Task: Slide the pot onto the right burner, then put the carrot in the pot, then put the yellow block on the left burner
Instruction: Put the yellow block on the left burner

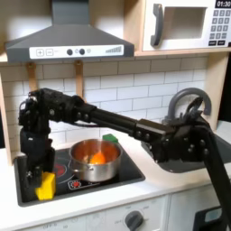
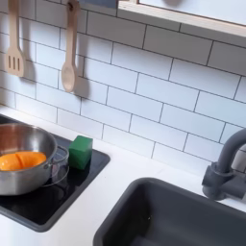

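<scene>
At the first exterior view's left, the arm (image 1: pixel 90 110) reaches down over the black cooktop (image 1: pixel 131 171), and its gripper (image 1: pixel 40 173) hangs low over the left burner (image 1: pixel 60 168). The yellow block (image 1: pixel 45 187) sits at the jaws' tips on the cooktop's front left part, by that burner's near edge; whether the jaws are clenched on it or released, I cannot tell, since the dark fingers blur together there. To the right stands the pot (image 1: pixel 96 161) on the right burner, which it covers, with the carrot (image 1: pixel 97 157) lying inside as an orange mass. Behind the pot, a green block (image 1: pixel 110 139) rests near the cooktop's back edge. Further right, a grey faucet (image 1: pixel 188 105) arches above the worktop (image 1: pixel 167 185). In the second exterior view, the pot (image 2: pixel 21 176) stands at the left edge with the carrot (image 2: pixel 21 160) in it, the green block (image 2: pixel 80 152) just beside its right wall on the cooktop (image 2: pixel 58 202). Right of that, a dark sink (image 2: pixel 178 223) is sunk in the worktop (image 2: pixel 135 168), the faucet's (image 2: pixel 228 173) base at the far right. Two wooden utensils (image 2: pixel 68 60) hang on the tiled wall above.
</scene>
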Motion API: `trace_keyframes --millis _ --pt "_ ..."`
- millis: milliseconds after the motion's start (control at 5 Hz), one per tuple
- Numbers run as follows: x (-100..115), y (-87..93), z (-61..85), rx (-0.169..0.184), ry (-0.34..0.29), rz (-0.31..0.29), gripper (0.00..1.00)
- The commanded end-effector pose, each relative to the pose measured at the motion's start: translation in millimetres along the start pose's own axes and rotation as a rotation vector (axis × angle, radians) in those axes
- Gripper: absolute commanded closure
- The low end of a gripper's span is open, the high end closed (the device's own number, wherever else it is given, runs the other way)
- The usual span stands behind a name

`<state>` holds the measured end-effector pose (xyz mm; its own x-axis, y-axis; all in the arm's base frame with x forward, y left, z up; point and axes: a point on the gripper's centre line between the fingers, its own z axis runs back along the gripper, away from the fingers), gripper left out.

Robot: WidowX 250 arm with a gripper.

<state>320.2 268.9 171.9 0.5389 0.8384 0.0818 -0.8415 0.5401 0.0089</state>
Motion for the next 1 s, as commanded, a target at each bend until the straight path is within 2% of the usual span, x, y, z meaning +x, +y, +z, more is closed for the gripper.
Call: trace_keyframes --millis 0,200,400,600,800 --pt "-4 -3.8 19.3 -0.051 -0.015 -0.018 0.0" --pt "0 -3.7 21.5 -0.056 -0.019 -0.012 0.0" --pt "8 -6.8 34.1 -0.078 -0.038 -0.008 0.0" --pt "8 -7.1 58.5 -0.098 -0.094 0.001 0.0" --pt "-2 -13.0 57.5 -0.109 -0.077 -0.023 0.0"
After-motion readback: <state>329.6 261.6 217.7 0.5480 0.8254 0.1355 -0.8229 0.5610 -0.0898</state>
